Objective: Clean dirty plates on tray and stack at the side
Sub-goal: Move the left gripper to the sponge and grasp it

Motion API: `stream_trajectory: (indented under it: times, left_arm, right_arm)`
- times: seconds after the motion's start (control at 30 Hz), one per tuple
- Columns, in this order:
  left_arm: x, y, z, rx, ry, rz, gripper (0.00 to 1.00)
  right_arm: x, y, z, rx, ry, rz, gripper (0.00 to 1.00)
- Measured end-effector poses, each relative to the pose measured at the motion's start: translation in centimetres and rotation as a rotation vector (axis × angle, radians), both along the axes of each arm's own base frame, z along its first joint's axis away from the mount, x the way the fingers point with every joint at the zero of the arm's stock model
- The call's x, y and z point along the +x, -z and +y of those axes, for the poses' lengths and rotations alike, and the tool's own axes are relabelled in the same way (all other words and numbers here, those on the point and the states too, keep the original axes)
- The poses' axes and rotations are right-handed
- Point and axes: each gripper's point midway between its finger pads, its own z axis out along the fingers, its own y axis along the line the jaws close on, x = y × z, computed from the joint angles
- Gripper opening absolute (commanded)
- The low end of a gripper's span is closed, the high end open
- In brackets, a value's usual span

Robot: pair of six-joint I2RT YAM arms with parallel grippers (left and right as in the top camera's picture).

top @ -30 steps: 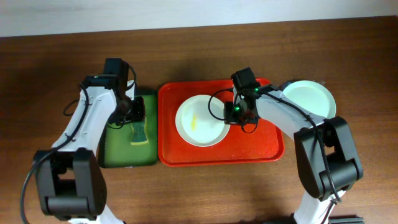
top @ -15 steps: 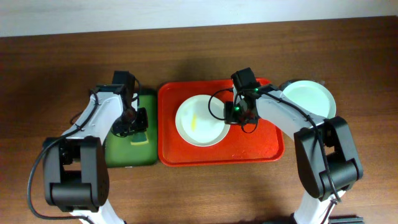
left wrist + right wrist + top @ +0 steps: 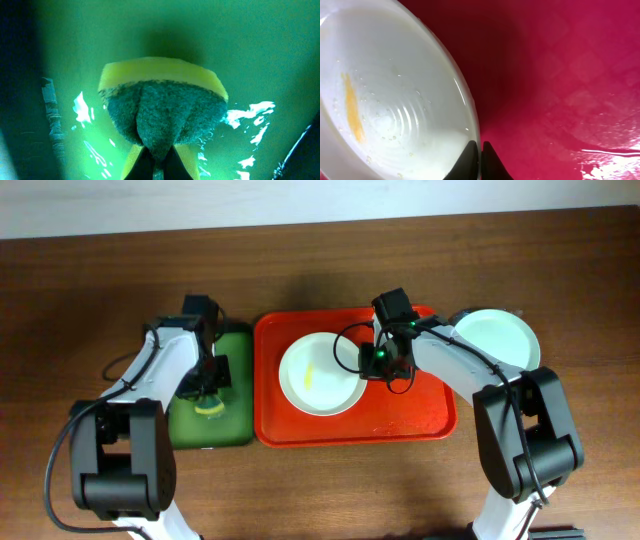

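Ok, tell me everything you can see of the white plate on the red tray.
The white round shallow plate, glossy like plastic or ceramic, lies in the left half of the red plastic tray. A yellow streak marks its middle; faint concentric rings and small droplets show inside. The right gripper is shut on its right rim, one finger inside, one outside. Whether that edge is lifted off the tray cannot be told.

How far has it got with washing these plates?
Looks done: a pale plate sits on the table beside the red tray. In hand: the left gripper pinches the sponge and the right gripper grips the rim of the white plate. Left: its yellow smear is unwiped, then stacking.
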Motion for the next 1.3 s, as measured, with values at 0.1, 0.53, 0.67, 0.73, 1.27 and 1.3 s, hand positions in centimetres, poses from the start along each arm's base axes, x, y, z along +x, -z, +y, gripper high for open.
stream_trajectory:
  times: [0.1,0.53,0.67,0.73,1.27,1.3]
  left_arm:
    - [1.6,-1.4,0.8,0.052,0.008,-0.05,0.0]
    - [1.6,-1.3,0.6,0.038,0.008,-0.048,0.0]
    - [1.6,-1.3,0.5,0.037,0.008,-0.048,0.0]
    - [1.6,-1.3,0.5,0.034,0.008,-0.048,0.0]
    - [1.6,-1.3,0.4,0.03,0.008,-0.048,0.0]
    - [1.6,-1.3,0.4,0.03,0.008,-0.049,0.0]
  right_arm:
    - [-0.1,-0.1,0.3,0.015,-0.002,0.003,0.23]
    - [0.0,-0.1,0.6,0.004,-0.013,-0.009,0.27]
    - [-0.3,0.1,0.4,-0.01,-0.018,0.001,0.04]
    - [-0.4,0.1,0.5,-0.005,-0.015,0.004,0.04]
    - [-0.3,0.1,1.2,0.006,-0.053,-0.016,0.04]
    - [-0.4,0.1,1.3,0.006,-0.051,-0.014,0.04]
